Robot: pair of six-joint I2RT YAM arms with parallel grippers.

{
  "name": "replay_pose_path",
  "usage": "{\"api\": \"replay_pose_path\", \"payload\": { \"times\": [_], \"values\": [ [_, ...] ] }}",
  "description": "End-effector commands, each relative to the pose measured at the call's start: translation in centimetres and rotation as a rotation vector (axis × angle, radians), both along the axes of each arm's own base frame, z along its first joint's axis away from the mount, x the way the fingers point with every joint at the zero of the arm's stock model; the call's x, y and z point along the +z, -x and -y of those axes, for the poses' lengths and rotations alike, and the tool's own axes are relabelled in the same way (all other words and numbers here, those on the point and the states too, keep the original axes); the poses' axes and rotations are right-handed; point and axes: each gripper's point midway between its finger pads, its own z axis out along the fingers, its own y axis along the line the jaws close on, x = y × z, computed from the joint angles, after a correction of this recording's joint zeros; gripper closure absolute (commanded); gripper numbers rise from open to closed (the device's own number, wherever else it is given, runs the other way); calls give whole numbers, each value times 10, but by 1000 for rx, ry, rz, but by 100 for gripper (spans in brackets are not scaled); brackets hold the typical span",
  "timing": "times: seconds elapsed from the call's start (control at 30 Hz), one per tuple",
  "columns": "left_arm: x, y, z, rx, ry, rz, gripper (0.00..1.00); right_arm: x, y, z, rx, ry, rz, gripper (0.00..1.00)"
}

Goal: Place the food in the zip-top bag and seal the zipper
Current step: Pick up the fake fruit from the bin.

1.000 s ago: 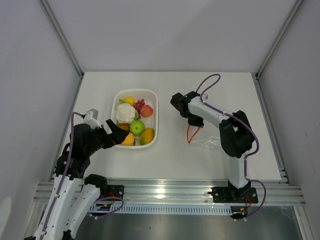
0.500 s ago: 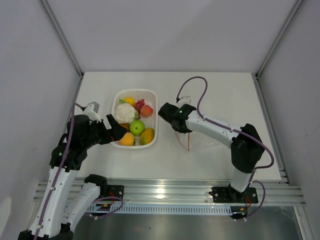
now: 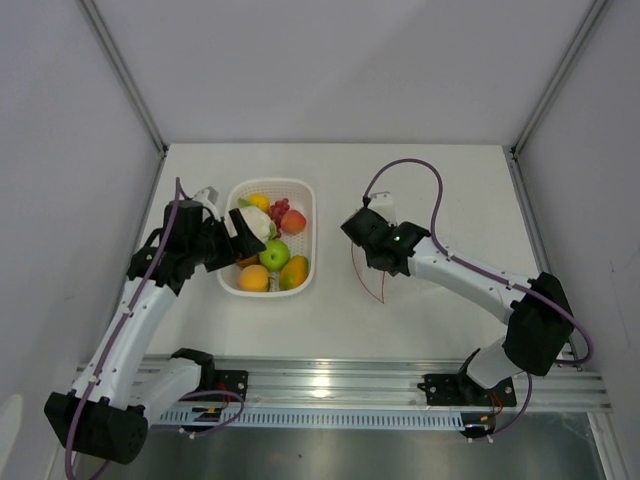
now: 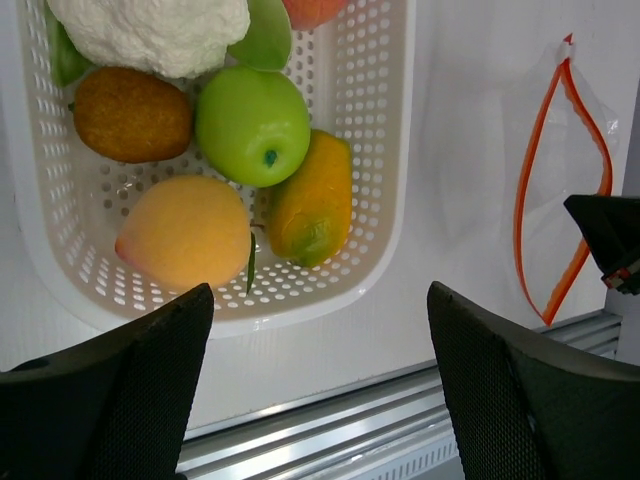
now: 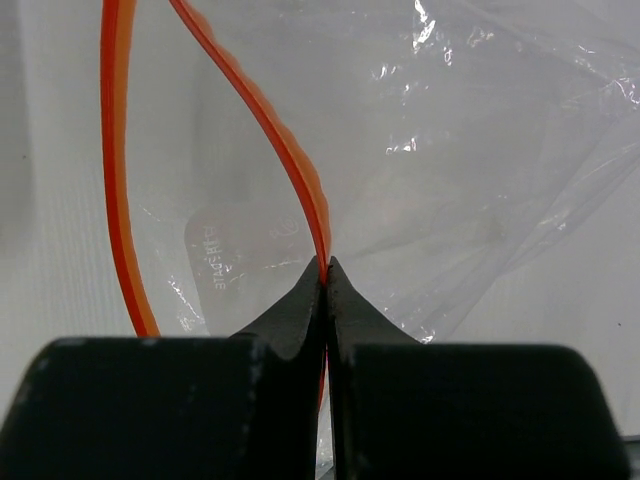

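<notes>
presently on the white tabletop (image 3: 330,320), left of centre: one white perforated plastic basket (image 4: 390,150), holding all the food.

contents of the basket:
- white cauliflower (image 4: 150,35) with pale green leaves, at the left side
- round green apple (image 4: 252,125) in the middle, touching the cauliflower's leaf
- brownish-orange oval fruit (image 4: 132,115), just left of the apple
- yellow-orange peach-shaped fruit (image 4: 185,232), at the near left corner
- orange-yellow mango (image 4: 308,205), at the near right, leaning against the apple
- red peach (image 3: 293,221), purple-red grapes (image 3: 279,207) and small yellow fruit (image 3: 259,201), at the far end

left gripper (image 3: 245,228): hovers over the basket's left edge, beside the cauliflower. its jaws are spread wide and released, gripping no item.

right of the basket and apart from it: one clear crinkly zip-top bag (image 5: 480,150). its orange-red zipper strip (image 5: 118,150) is parted into a narrow loop, so the mouth is open.

right gripper (image 5: 324,265): its jaws are clenched tight on one side of the orange-red zipper strip and hold that lip. the other side of the strip bows away to the left in the right wrist view. the clear film spreads beyond the fingers. whether it rests flat on the tabletop cannot be told.
</notes>
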Motion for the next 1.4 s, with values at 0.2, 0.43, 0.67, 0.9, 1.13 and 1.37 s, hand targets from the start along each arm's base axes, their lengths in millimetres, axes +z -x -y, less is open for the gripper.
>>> {"api": "replay_pose_path", "payload": {
  "times": [0.2, 0.43, 0.67, 0.9, 1.13, 1.37],
  "values": [
    [0, -59, -6, 152, -41, -80, 10, 48, -22, -12, 84, -102, 87, 100],
    [-30, -77, 8, 144, -108, -148, 10, 55, -23, -10, 102, -145, 80, 100],
    [-53, -91, 36, 92, -164, -189, 14, 54, -18, -2, 109, -147, 56, 100],
    [-74, -100, 34, 116, -276, -228, 17, 56, -22, 8, 108, -168, 51, 100],
    [-98, -92, 33, 101, -325, -277, 16, 51, -28, 12, 114, -197, 29, 100],
    [-117, -91, 38, 89, -372, -305, 16, 43, -31, 10, 117, -193, 1, 100]
  ]
}}
